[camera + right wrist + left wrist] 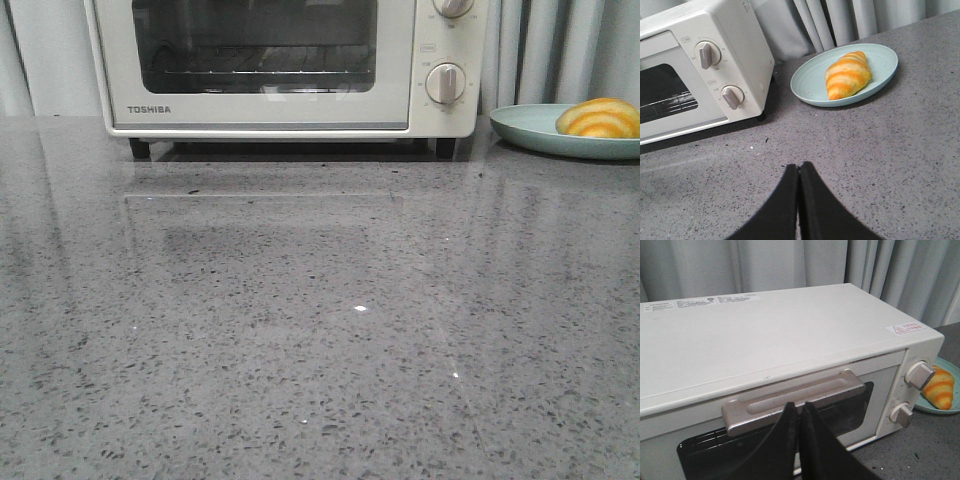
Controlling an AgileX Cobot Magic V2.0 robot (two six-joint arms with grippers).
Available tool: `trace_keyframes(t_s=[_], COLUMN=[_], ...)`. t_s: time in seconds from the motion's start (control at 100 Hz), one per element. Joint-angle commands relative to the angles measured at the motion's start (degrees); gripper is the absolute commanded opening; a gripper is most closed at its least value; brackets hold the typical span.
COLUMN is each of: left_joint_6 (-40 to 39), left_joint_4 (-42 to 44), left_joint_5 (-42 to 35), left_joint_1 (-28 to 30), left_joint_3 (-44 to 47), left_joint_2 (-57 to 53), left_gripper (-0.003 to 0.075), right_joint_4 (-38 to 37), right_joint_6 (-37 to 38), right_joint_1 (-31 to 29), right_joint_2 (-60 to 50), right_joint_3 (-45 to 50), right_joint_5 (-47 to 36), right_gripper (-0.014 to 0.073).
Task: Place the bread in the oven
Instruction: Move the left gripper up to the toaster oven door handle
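The cream-white Toshiba oven [280, 65] stands at the back of the grey counter with its door closed; it also shows in the left wrist view [765, 350] and the right wrist view [695, 70]. The bread [600, 118], a golden-yellow striped roll, lies on a pale green plate [530, 128] right of the oven; it also shows in the right wrist view [847, 75] and the left wrist view [939, 388]. My left gripper [799, 405] is shut and empty, just in front of the silver door handle [795, 397]. My right gripper [799, 167] is shut and empty over bare counter, short of the plate [810, 82].
Grey curtains [560, 50] hang behind the oven and plate. Two round knobs [446, 83] sit on the oven's right side. The speckled grey counter [320, 330] stretches in front of the oven. Neither arm shows in the front view.
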Motion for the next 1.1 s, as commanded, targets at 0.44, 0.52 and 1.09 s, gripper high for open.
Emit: trace_keyframes(t_s=[0.44,0.52,1.09], left_joint_6=[0.0,0.0,0.0], left_joint_4=[-0.3,-0.3,2.7], left_joint_5=[-9.0,-8.9,3.4], left_joint_1=[-0.4,-0.3,-0.2], left_joint_3=[-9.2,-9.4,-9.2], left_joint_2=[9.8,10.9,12.8], left_gripper=[-0.0021,-0.0021,-0.0022], right_joint_4=[-0.6,-0.6,-0.6], right_joint_6=[0.2,0.2,0.2], right_joint_1=[0.9,0.9,0.9], right_joint_2=[0.8,0.8,0.8], right_joint_3=[-2.0,-2.0,-2.0], right_joint_5=[-3.9,-3.8,-3.5], right_gripper=[-0.0048,-0.0048,-0.0048])
